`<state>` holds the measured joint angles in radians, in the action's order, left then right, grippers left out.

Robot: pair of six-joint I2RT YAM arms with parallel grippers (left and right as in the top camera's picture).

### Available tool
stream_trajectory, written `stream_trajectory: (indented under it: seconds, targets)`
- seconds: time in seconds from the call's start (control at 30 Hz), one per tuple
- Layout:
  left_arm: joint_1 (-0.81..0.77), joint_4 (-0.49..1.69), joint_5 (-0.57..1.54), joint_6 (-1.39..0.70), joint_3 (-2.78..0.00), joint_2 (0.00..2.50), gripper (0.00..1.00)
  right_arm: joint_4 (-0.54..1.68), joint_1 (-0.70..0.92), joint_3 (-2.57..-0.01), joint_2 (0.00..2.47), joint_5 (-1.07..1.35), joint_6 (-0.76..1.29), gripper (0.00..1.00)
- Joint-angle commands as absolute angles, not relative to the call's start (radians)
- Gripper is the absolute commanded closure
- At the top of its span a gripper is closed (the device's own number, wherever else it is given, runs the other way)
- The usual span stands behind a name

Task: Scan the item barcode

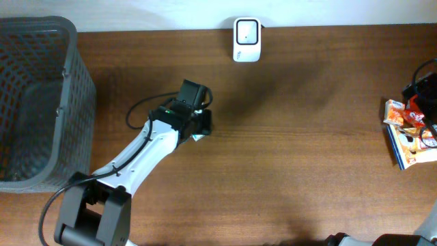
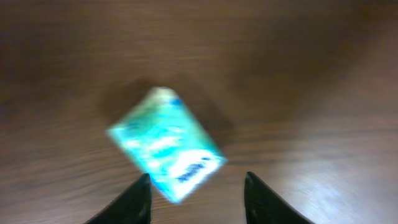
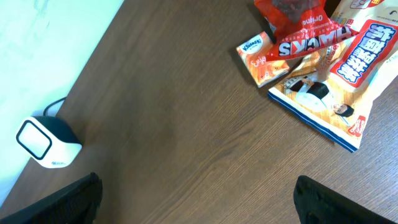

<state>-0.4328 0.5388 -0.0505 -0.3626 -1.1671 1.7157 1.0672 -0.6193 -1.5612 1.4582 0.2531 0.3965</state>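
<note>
A grey mesh basket (image 1: 68,68) stands at the left edge of the brown worktop (image 1: 307,137). Right of it, the left arm reaches toward the middle. Its end effector (image 2: 198,180) is partly spread over a small teal packet (image 2: 166,144). The packet lies flat and skewed on the wood, its near corner between the two dark fingers (image 2: 134,202). The wrist view is blurred, but nothing looks pinched. Farther right, at the far edge, sits the white barcode scanner (image 1: 246,31), well apart from the packet. At the right edge lies a loose pile of snack packs (image 3: 311,68), orange, red and blue. The right end effector (image 3: 198,180) hangs above bare wood near them, spread wide and holding nothing.
</note>
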Motion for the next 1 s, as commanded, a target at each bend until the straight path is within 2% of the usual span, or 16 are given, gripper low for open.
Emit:
stream_trajectory:
  seconds: [0.0,0.1,0.27,0.47,0.6,0.7,0.87,0.97]
  targets:
    - [-0.416,0.544,-0.188,-0.487,-1.177,1.756,0.71,1.067,-0.621,-1.563,1.460,0.255,0.402,0.02]
    - [-0.416,0.540,-0.175,-0.595,-1.177,1.828,0.84,1.066,-0.621,-1.563,1.460,0.255,0.402,0.02]
    - [-0.416,0.536,-0.173,-0.680,-1.177,1.901,0.97,1.067,-0.621,-1.563,1.460,0.255,0.402,0.02]
    - [-0.414,0.469,-0.081,-0.676,-1.177,1.904,0.96,1.067,-0.621,-1.563,1.460,0.255,0.402,0.02]
    - [-0.430,0.383,0.101,-0.531,-1.177,1.916,0.97,1.067,-0.621,-1.563,1.460,0.255,0.402,0.02]
    - [-0.448,0.343,0.156,-0.427,-1.177,1.940,0.94,1.067,-0.621,-1.563,1.460,0.255,0.402,0.01]
    - [-0.458,0.326,0.271,-0.359,-1.177,2.001,0.93,1.067,-0.621,-1.563,1.460,0.255,0.402,0.02]
    - [-0.463,0.321,0.411,-0.288,-1.177,2.008,0.93,1.067,-0.621,-1.563,1.460,0.254,0.402,0.02]
